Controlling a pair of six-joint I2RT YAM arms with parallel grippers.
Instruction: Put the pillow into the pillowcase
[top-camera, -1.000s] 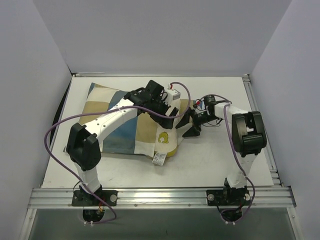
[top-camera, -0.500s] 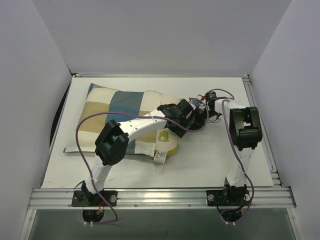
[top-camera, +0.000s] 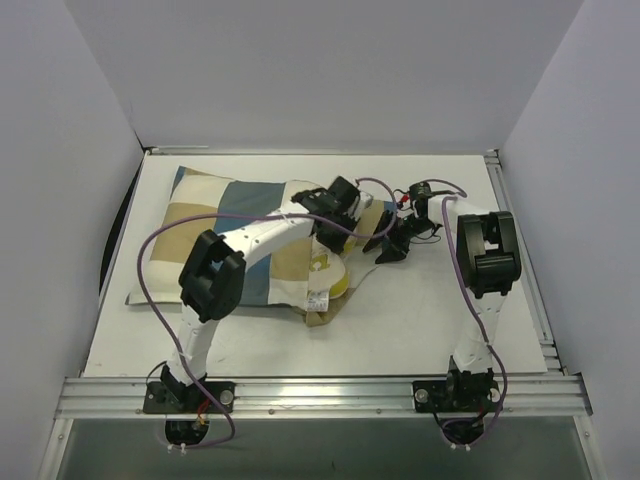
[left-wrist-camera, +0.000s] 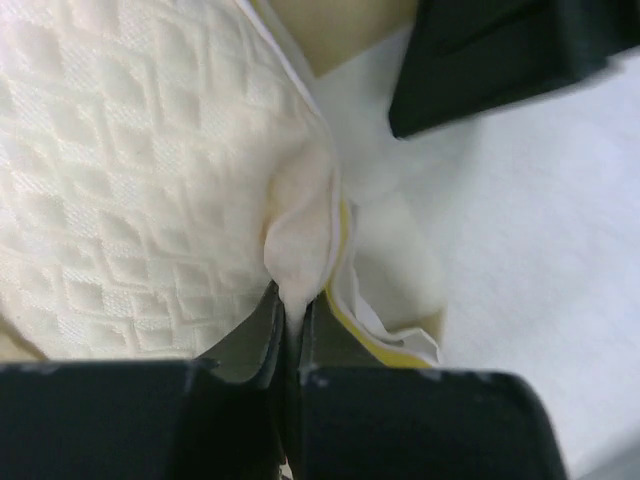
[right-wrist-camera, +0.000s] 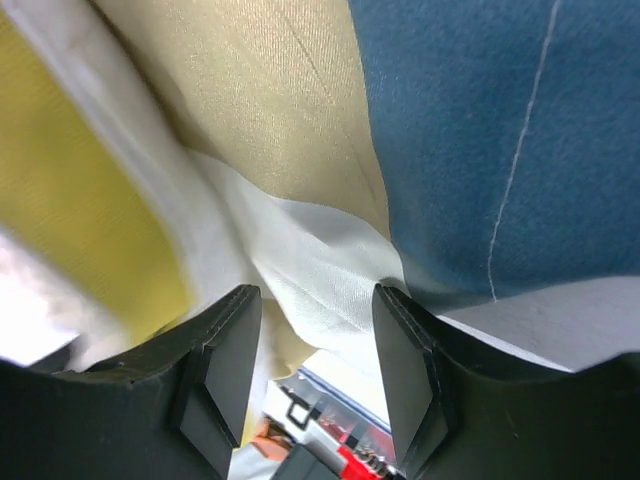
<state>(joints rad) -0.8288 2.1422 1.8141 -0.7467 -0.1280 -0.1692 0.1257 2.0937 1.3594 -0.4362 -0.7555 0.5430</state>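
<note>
The right tool (right-wrist-camera: 315, 300) stands with its 2 black fingers (right-wrist-camera: 220, 370) apart. A fold of thin white cloth (right-wrist-camera: 310, 255) of the pillowcase (right-wrist-camera: 450, 230) dips into the gap between them, not pinched. Above the tool lie a tan block (right-wrist-camera: 265, 100) and a blue block (right-wrist-camera: 470, 100) crossed by 1 pale thread line. Yellow cloth (right-wrist-camera: 70, 190) lies to the tool's upper left.

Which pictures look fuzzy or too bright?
Left wrist view: the pillow shows crisp bumps, but the right side is washed out white and soft. Right wrist view: the pillowcase weave is clear, with a glaring white corner at lower left. Top external view: evenly lit, sharp, only soft shadows.
</note>
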